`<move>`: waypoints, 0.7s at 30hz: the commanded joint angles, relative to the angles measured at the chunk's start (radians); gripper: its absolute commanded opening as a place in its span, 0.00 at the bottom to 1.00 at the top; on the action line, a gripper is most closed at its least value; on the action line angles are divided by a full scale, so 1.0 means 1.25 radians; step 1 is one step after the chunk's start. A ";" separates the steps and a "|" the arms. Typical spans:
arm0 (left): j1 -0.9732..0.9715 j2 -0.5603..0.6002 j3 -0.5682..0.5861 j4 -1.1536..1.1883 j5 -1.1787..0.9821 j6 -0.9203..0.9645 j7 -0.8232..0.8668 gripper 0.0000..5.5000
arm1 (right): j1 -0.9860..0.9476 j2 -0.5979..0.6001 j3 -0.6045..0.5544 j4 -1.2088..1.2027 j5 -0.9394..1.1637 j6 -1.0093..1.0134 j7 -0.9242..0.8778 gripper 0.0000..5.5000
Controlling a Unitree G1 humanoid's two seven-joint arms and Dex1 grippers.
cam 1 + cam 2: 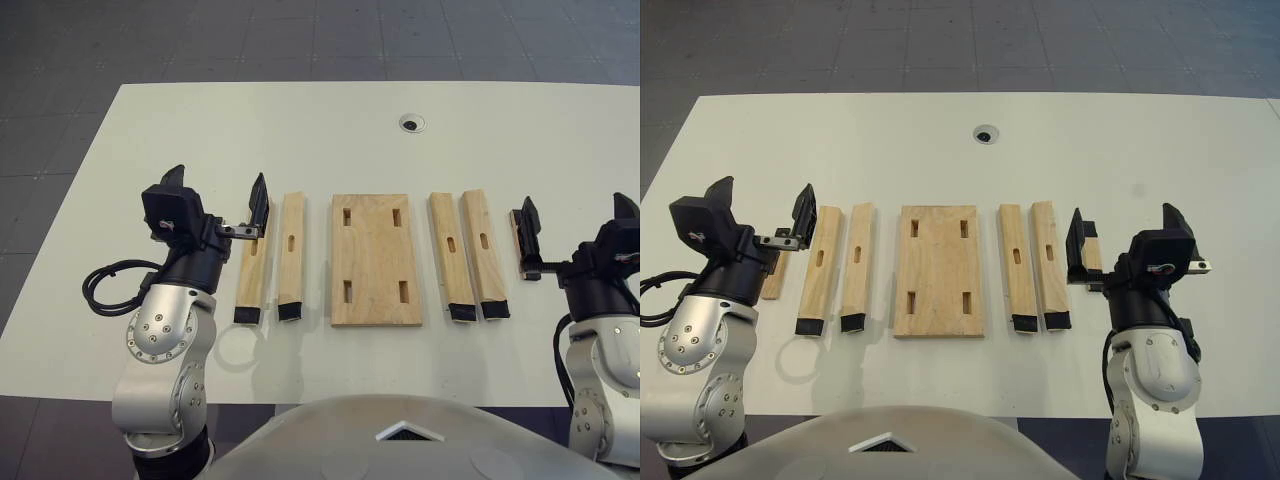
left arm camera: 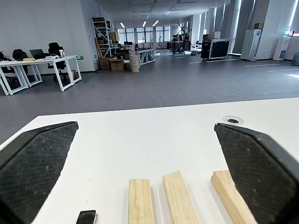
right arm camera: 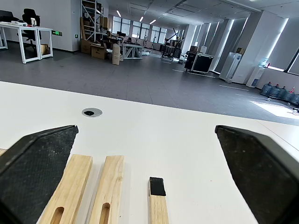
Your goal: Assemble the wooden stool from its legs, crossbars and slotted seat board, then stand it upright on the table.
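The seat board (image 1: pixel 375 258) lies flat at the centre of the white table (image 1: pixel 200 130). Its long axis runs 12 to 6 o'clock and its four slots face up. All positions below are read from the board.

At 9 o'clock, the inner left leg (image 1: pixel 291 255) lies just beside the board without touching it, and the outer left leg (image 1: pixel 252 270) lies next to it. At 3 o'clock, the inner right leg (image 1: pixel 451 255) and the outer right leg (image 1: pixel 484 252) lie side by side. Every leg lies parallel to the board, shows one slot and carries a black cap on its 6 o'clock end.

The left crossbar (image 1: pixel 773 275) lies farther out at 9 o'clock, past the outer left leg. The right crossbar (image 1: pixel 1092 252) lies farther out at 3 o'clock, with its black tip toward 12 o'clock.

The left gripper (image 2: pixel 145 128) hangs above the left crossbar, fingers wide apart and holding nothing. The right gripper (image 3: pixel 145 128) hangs above the right crossbar, fingers wide apart and holding nothing.

A round cable port (image 1: pixel 412 123) sits in the table near 12 o'clock. A black cable (image 1: pixel 105 285) loops at 9 o'clock, beside the left arm.
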 commanded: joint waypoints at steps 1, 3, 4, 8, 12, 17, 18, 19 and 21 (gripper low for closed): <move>-0.004 0.004 0.004 -0.006 0.007 0.005 0.003 0.99 | -0.002 -0.004 -0.018 0.000 -0.001 -0.003 0.002 1.00; -0.001 0.004 0.007 -0.011 0.007 0.007 0.004 0.99 | -0.001 -0.005 -0.022 -0.004 0.002 -0.003 0.007 1.00; -0.001 0.004 0.008 -0.012 0.008 0.007 0.005 0.99 | 0.003 -0.005 -0.023 -0.006 0.002 -0.003 0.009 1.00; 0.001 0.006 0.013 -0.015 0.008 0.006 0.004 0.99 | 0.004 -0.004 -0.033 -0.008 0.008 0.001 0.016 1.00; 0.008 0.007 0.016 -0.019 0.008 0.006 0.002 0.99 | -0.002 -0.009 -0.046 -0.016 0.014 0.012 0.021 1.00; 0.011 0.013 0.015 -0.022 0.009 0.008 -0.001 0.99 | 0.010 -0.010 -0.054 -0.023 0.011 0.030 0.021 1.00; 0.013 0.014 0.016 -0.023 0.008 0.008 -0.001 0.99 | 0.012 -0.007 -0.056 -0.024 0.014 0.035 0.019 1.00; 0.014 0.014 0.017 -0.022 0.008 0.008 -0.001 0.99 | 0.013 -0.003 -0.058 -0.025 0.020 0.040 0.019 1.00; 0.016 0.015 0.019 -0.023 0.007 0.008 -0.002 0.99 | 0.012 -0.005 -0.059 -0.030 0.028 0.047 0.023 1.00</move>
